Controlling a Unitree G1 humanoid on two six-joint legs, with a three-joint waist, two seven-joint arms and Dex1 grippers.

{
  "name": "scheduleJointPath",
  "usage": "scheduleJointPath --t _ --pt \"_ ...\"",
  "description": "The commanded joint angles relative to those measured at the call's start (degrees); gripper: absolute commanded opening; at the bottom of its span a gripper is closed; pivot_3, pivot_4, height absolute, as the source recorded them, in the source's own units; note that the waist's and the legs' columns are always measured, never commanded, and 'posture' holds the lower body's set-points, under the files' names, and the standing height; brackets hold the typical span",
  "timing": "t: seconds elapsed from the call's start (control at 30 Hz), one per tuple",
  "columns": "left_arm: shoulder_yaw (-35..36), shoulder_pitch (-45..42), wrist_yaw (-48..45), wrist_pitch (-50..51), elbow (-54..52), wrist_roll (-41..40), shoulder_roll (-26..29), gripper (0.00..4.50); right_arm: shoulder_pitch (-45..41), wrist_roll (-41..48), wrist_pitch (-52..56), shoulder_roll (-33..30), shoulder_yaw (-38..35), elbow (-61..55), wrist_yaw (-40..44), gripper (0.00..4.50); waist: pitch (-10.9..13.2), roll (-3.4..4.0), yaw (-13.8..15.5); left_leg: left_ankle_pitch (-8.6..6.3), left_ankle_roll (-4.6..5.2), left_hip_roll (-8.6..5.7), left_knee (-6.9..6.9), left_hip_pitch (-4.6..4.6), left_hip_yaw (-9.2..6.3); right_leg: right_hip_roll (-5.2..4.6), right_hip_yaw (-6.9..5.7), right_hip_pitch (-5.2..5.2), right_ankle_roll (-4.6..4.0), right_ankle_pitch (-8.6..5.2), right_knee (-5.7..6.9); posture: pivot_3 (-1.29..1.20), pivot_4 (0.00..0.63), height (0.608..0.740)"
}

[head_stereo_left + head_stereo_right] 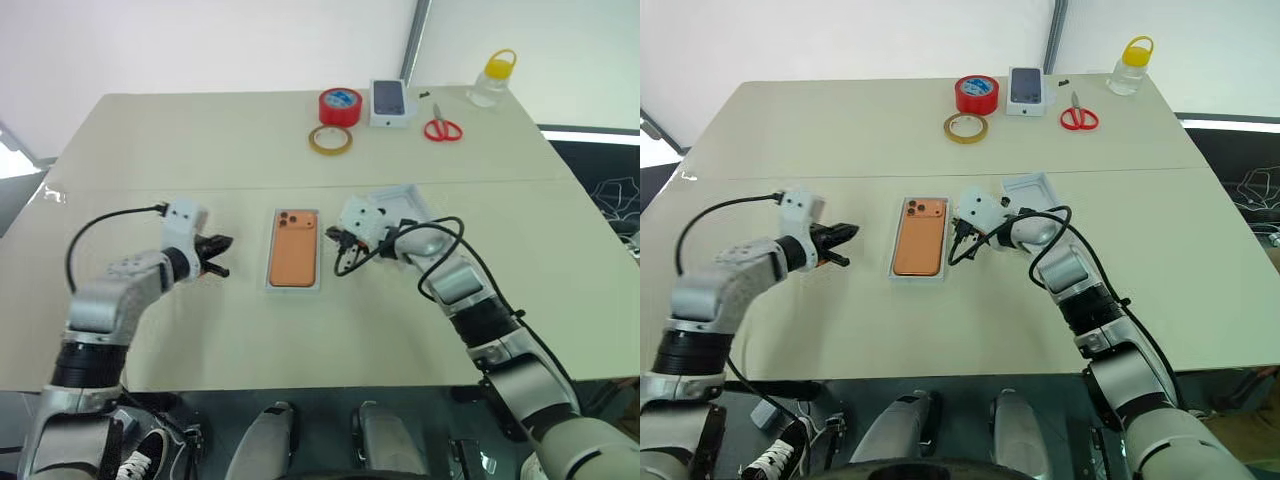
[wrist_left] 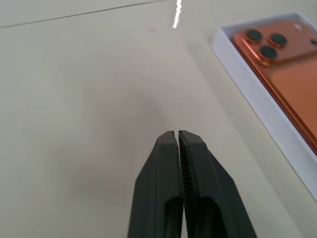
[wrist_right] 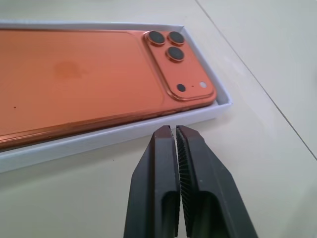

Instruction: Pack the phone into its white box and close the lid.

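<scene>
Lying in the white box, the phone, between both arms' shut, empty jaws.

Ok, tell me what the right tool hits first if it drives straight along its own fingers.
The right tool, shut, points at the near side wall of the white box holding the phone. It would likely meet that wall first, though the tips may touch the table sooner.

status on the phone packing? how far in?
Done: the phone lies camera-side up inside the white box. In hand: nothing; the left gripper and right gripper are shut and empty on either side of it. Left: the lid, lying open side up behind the right gripper, must go on.
</scene>
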Motion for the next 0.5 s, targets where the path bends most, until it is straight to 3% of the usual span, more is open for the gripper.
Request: scheduleJointPath --t 0.03,0.27,0.5 --pt "-2.6 -0.5 -3.4 -6.9 1.8 4.7 -0.4 0.07 -0.6 -2.0 -2.5 0.7 1.2 0.4 -0.9 0.0 0.0 0.0 0.1 0.0 0.01 0.0 -0.01 0.0 0.0 0.0 -0.01 0.0 0.0 0.0 0.0 0.0 0.15 0.74" --pt "-7.3 0.2 -8.5 -17.0 7.0 12.3 -1.7 0.07 0.1 -3.0 -2.8 1.0 1.5 0.3 -1.1 0.0 0.0 0.0 0.1 -0.02 0.05 0.01 0.0 0.0 -0.01 0.02 -0.03 0.0 0.0 0.0 0.03 0.0 0.15 0.74" --pt "-9.0 -0.1 -11.7 -14.6 6.7 12.9 -6.0 0.07 1.4 -3.2 -2.6 0.4 2.0 -1.1 0.6 0.0 0.0 0.01 0.4 -0.13 0.25 -0.01 0.03 0.01 -0.02 0.0 -0.06 0.07 0.01 0.0 0.01 0.0 0.15 0.74"
